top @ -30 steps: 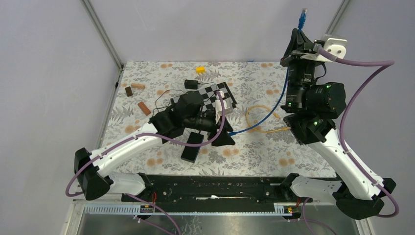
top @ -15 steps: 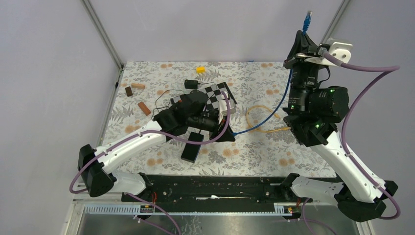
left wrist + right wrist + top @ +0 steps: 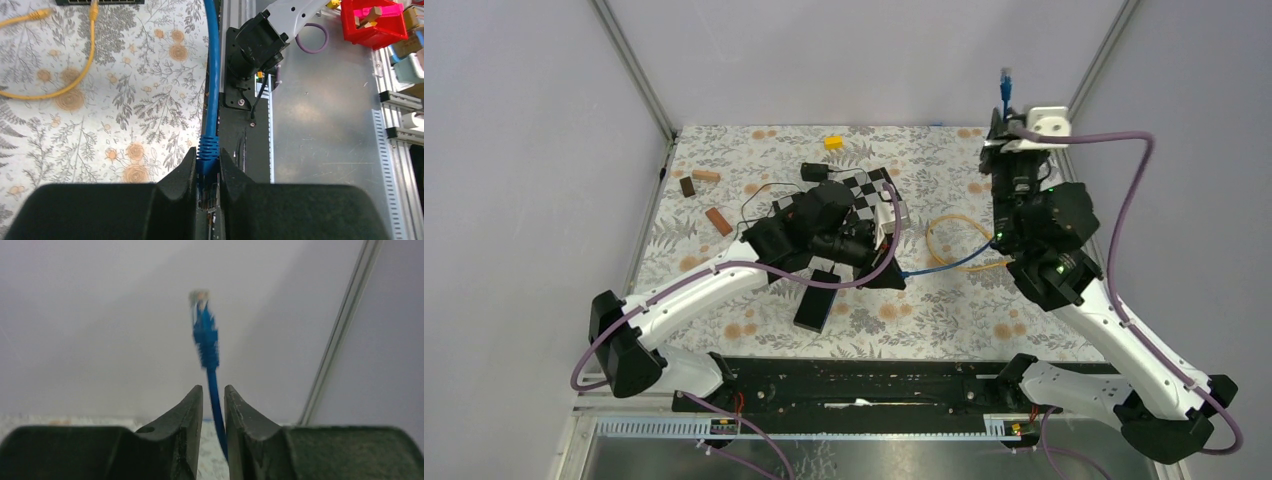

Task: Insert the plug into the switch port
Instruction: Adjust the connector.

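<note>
One plug (image 3: 208,144) sits pinched in left gripper (image 3: 207,156), other plug (image 3: 205,337) above parted right gripper (image 3: 213,389).

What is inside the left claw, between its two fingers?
The left claw holds one end of the blue cable; its ribbed boot shows at the claw's mouth. The plug sits deeper and is mostly hidden in shadow.
</note>
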`<state>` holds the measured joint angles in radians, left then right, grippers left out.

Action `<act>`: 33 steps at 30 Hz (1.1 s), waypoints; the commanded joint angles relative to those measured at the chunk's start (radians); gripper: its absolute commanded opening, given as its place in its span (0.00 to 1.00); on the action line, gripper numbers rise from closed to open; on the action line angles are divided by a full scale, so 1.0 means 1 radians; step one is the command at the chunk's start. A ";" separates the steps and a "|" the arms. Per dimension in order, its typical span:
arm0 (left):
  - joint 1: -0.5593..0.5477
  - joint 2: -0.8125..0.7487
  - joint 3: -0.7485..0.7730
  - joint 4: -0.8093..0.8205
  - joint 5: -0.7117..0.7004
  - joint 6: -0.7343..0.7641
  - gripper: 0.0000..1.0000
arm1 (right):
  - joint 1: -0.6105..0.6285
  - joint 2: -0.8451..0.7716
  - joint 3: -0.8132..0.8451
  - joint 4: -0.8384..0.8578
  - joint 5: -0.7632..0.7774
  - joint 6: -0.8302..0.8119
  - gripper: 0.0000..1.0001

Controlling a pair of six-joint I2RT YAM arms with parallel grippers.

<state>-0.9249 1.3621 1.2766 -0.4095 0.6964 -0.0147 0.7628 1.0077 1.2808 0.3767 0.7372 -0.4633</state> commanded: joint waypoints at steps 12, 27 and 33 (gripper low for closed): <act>0.094 -0.030 -0.255 0.177 0.174 -0.328 0.00 | -0.003 -0.170 -0.292 -0.457 -0.380 0.187 0.74; 0.112 -0.016 -0.217 -0.030 0.236 -0.152 0.00 | -0.003 -0.317 -0.519 -0.468 -1.345 -0.042 0.76; 0.112 -0.045 -0.199 -0.074 0.229 -0.115 0.00 | -0.003 -0.295 -0.569 -0.510 -1.468 -0.042 0.76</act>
<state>-0.8165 1.3689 1.0157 -0.4706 0.8940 -0.1825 0.7628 0.7010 0.7307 -0.1238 -0.5701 -0.4835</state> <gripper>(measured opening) 0.152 0.757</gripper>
